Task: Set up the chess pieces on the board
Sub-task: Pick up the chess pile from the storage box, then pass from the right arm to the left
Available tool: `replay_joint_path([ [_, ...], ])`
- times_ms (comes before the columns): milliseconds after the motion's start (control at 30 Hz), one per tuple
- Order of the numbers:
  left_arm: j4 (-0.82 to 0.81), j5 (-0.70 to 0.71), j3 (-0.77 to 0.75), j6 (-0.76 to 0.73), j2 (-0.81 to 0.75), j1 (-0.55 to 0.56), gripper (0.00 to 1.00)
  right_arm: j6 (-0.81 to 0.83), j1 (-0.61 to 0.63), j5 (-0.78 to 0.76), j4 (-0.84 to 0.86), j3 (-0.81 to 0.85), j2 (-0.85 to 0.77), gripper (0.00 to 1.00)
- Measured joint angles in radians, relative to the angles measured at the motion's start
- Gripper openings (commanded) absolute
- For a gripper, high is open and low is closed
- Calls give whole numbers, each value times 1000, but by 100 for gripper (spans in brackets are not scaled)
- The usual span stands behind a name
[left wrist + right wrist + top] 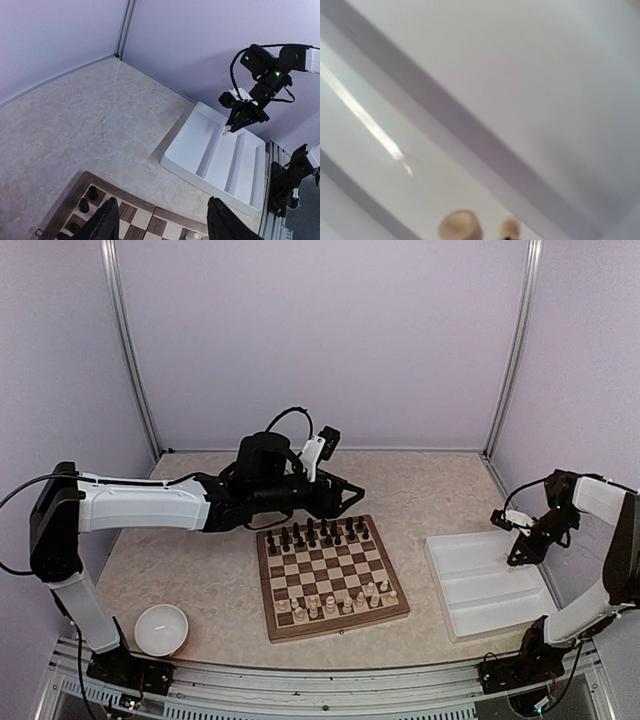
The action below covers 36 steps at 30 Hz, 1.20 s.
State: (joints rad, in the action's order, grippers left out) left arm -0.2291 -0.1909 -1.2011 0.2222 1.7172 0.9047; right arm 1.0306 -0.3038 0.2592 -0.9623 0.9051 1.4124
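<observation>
The board (335,625) lies in the middle of the table, with dark chessmen (315,535) on its far rows. Cream chess pieces (340,602) stand on its near rows. My left gripper (352,500) hovers above the board's far edge, open and holding nothing; its black fingers (105,222) frame the board's corner (125,200) in the left wrist view. My right gripper (227,131) hangs low over the white tray (215,160), shut on a small cream chess piece (226,133). Blurred cream shapes (460,227) show at the bottom of the right wrist view, close above the tray floor.
The white ridged tray (480,590) sits to the right of the board. A white bowl (161,629) stands at the near left. Dark pawns (84,204) line the board corner below the left gripper. Walls close the cell on three sides.
</observation>
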Motion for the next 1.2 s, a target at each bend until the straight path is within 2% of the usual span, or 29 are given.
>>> replay_joint_path([
  [100,-34,-24,-47,69,53,14,58,-3,40,92,-13,0,-44,7],
  [300,-47,-64,-163,178,210,77,56,-52,201,258,1,-3,-90,7],
  [533,-28,-97,-335,243,383,173,54,-90,239,371,68,-71,-121,8],
  [867,-56,-99,-480,322,574,233,51,-136,349,423,144,-178,-211,9],
  [1200,-55,-99,-652,381,719,255,38,-148,397,426,173,-179,-232,11],
])
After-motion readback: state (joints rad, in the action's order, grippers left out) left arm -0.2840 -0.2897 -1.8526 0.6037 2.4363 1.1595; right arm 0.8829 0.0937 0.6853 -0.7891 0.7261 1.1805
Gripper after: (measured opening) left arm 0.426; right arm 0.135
